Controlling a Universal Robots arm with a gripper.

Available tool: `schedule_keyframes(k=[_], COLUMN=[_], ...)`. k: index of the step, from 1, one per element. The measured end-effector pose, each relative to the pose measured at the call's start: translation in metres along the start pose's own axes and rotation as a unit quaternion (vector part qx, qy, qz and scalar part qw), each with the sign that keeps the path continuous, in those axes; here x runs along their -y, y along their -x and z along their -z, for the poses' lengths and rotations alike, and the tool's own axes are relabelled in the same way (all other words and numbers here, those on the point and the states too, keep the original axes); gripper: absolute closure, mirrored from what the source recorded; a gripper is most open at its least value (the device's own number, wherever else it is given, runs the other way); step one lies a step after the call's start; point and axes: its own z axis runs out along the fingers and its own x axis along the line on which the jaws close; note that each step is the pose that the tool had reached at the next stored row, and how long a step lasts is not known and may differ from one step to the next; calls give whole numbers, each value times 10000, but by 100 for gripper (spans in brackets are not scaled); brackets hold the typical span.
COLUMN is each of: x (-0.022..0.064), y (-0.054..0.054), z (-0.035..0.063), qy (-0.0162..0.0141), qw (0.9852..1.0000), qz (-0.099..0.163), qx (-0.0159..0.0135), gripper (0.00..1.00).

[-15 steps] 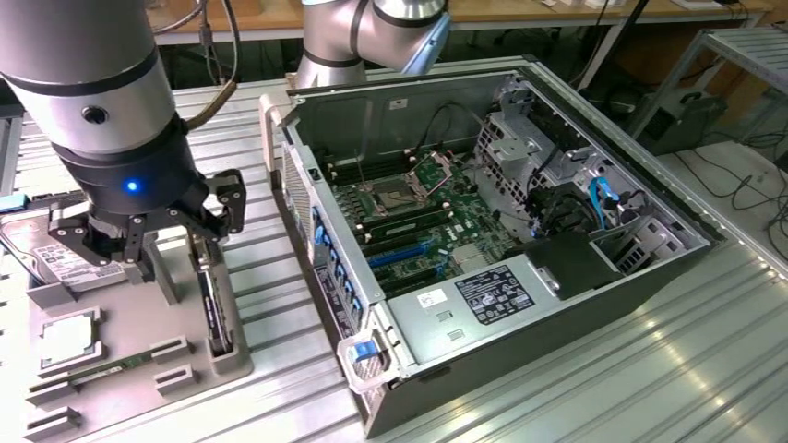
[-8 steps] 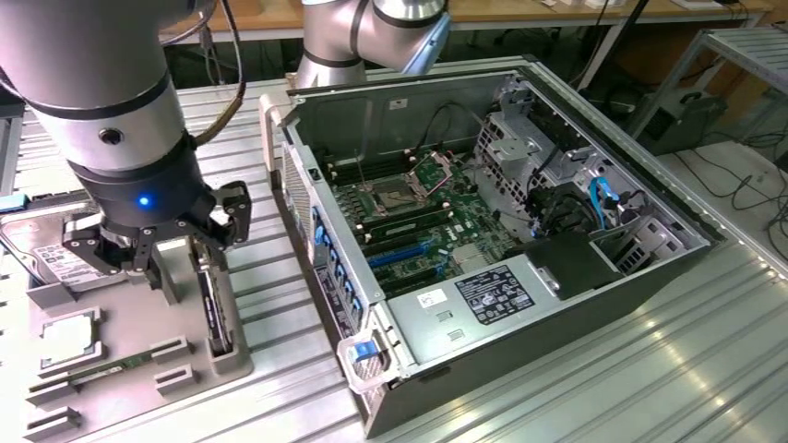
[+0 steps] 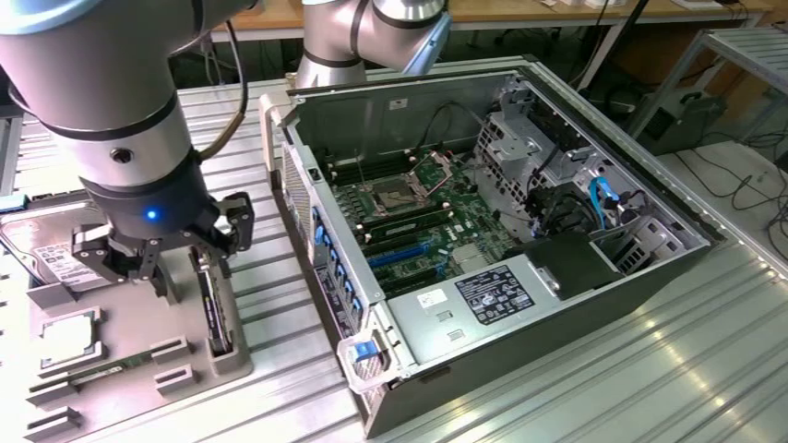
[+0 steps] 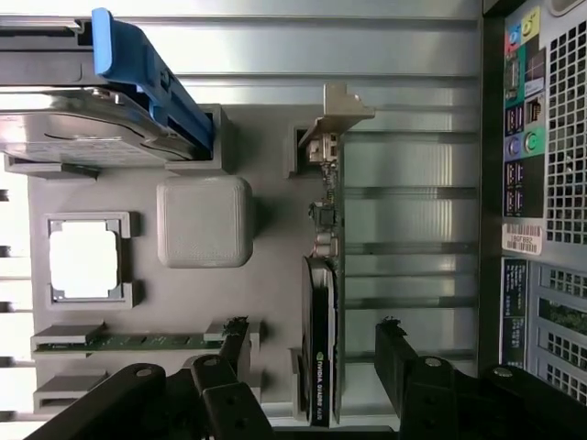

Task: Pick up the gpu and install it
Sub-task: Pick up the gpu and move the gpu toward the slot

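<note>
The gpu (image 3: pixel 217 316) stands on its long edge in a slot of the grey parts tray (image 3: pixel 228 362), at the exterior view's left beside the computer case. In the wrist view the gpu (image 4: pixel 320 353) shows its black cooler edge, with the pale metal bracket (image 4: pixel 334 117) at its far end. My gripper (image 3: pixel 187 269) hangs just above the card, open. Its two black fingers (image 4: pixel 233 346) stand one on each side of the card with gaps between, touching nothing. The gripper (image 4: pixel 314 346) straddles the cooler end.
The open computer case (image 3: pixel 579 305) lies on its side at the exterior view's right, motherboard (image 3: pixel 407 217) exposed. The tray also holds a silver hard drive (image 4: pixel 78 133) with a blue caddy (image 4: pixel 138 69), a CPU (image 4: pixel 84 259) and a green memory stick (image 4: pixel 128 342).
</note>
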Motion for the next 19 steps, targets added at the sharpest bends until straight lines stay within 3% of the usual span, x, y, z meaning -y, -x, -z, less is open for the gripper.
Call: schedule_keyframes(k=[14, 19], x=[5, 9], y=[25, 25], z=[-257, -391], qy=[-1, -1], qw=[10000, 10000], qz=[0, 0], qx=[-1, -8], gripper=[34, 34])
